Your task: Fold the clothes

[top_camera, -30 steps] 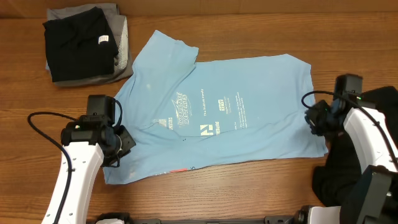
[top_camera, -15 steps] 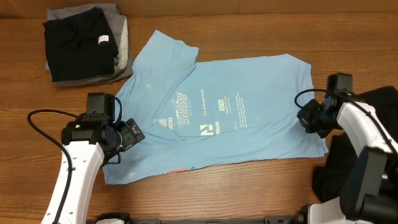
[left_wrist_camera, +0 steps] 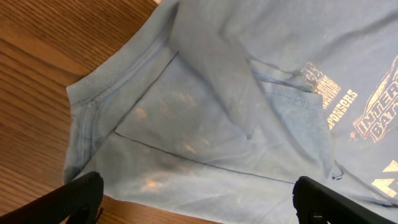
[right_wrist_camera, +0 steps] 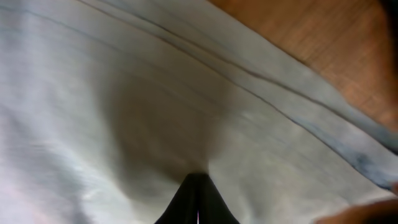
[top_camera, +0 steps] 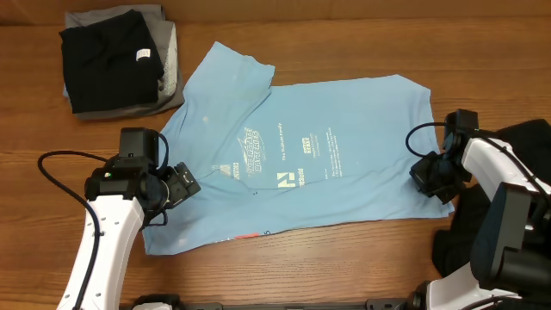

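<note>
The clothes are chiefly a light-blue T-shirt point(top_camera: 301, 164) with white logos, spread flat on the wooden table. My left gripper point(top_camera: 172, 196) hovers open over its left sleeve area. In the left wrist view the sleeve hem point(left_wrist_camera: 99, 93) lies ahead of the left gripper point(left_wrist_camera: 202, 205), whose fingers point(left_wrist_camera: 81, 193) stand wide apart with nothing between them. My right gripper point(top_camera: 428, 179) sits at the shirt's right hem. Seen from the right wrist, the right gripper point(right_wrist_camera: 198, 186) is shut, with the pale fabric point(right_wrist_camera: 124, 93) puckered at its tip.
A folded stack of black and grey garments point(top_camera: 112, 60) lies at the back left corner. A dark garment point(top_camera: 469, 241) lies at the right under my right arm. Bare wood point(top_camera: 344, 258) runs along the front edge.
My left gripper opened wide over the sleeve. My right gripper slid a little toward the front along the right hem and closed on the fabric.
</note>
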Motion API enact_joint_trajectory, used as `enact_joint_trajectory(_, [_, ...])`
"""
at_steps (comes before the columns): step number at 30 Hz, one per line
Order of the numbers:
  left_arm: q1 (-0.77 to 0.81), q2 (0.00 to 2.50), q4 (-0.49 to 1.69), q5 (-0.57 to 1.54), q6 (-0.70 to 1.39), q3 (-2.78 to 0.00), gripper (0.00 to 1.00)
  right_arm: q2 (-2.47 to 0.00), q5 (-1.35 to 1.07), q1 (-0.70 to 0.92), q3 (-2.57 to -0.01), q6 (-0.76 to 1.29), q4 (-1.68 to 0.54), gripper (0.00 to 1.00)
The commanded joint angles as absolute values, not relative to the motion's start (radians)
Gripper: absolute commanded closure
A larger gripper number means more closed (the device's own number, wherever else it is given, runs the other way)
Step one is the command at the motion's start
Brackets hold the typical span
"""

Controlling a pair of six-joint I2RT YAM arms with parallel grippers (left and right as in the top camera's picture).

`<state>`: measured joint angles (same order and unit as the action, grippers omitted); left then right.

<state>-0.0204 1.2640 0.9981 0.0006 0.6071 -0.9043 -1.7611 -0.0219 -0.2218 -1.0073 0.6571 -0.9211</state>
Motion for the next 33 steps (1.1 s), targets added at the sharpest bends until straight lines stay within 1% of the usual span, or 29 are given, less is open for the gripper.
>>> enact_joint_trajectory(1, [-0.026, 1.269, 0.989, 0.001, 0.609, -0.905, 0.0, -1.768, 0.017, -0.231, -0.983, 0.677, -0.932, 0.96])
enact_joint_trajectory(9, [-0.026, 1.269, 0.99, 0.001, 0.609, -0.905, 0.0, -1.768, 0.022, -0.257, -0.899, 0.693, -0.912, 0.96])
enact_joint_trajectory(16, [-0.026, 1.269, 0.994, 0.001, 0.609, -0.905, 0.0, -1.762, 0.025, -0.357, -0.899, 0.716, -0.987, 0.96])
enact_joint_trajectory(21, [-0.026, 1.269, 0.994, 0.01, 0.609, -0.905, 0.0, -1.694, 0.036, -0.401, -0.899, 0.731, -1.031, 0.96])
enact_joint_trajectory(24, [-0.026, 1.269, 0.97, 0.079, 0.601, -0.905, 0.0, -1.614, 0.06, -0.403, -0.902, 0.734, -1.047, 0.96])
enact_joint_trajectory(28, [-0.025, 1.269, 0.868, 0.223, 0.53, -0.907, 0.0, -1.493, 0.07, -0.403, -0.948, 0.73, -1.088, 0.96])
enact_joint_trajectory(30, [-0.022, 1.269, 0.825, 0.261, 0.527, -0.916, 0.0, -1.445, 0.061, -0.403, -0.987, 0.674, -1.101, 0.96])
enact_joint_trajectory(31, [-0.015, 1.269, 0.803, 0.261, 0.527, -0.926, 0.0, -1.428, 0.055, -0.403, -1.01, 0.646, -1.11, 0.89])
enact_joint_trajectory(32, [-0.005, 1.269, 0.778, 0.254, 0.527, -0.94, 0.0, -1.413, 0.044, -0.403, -1.045, 0.606, -1.12, 0.73])
enact_joint_trajectory(33, [0.002, 1.269, 0.76, 0.251, 0.527, -0.948, 0.0, -1.409, 0.037, -0.403, -1.064, 0.587, -1.123, 0.62])
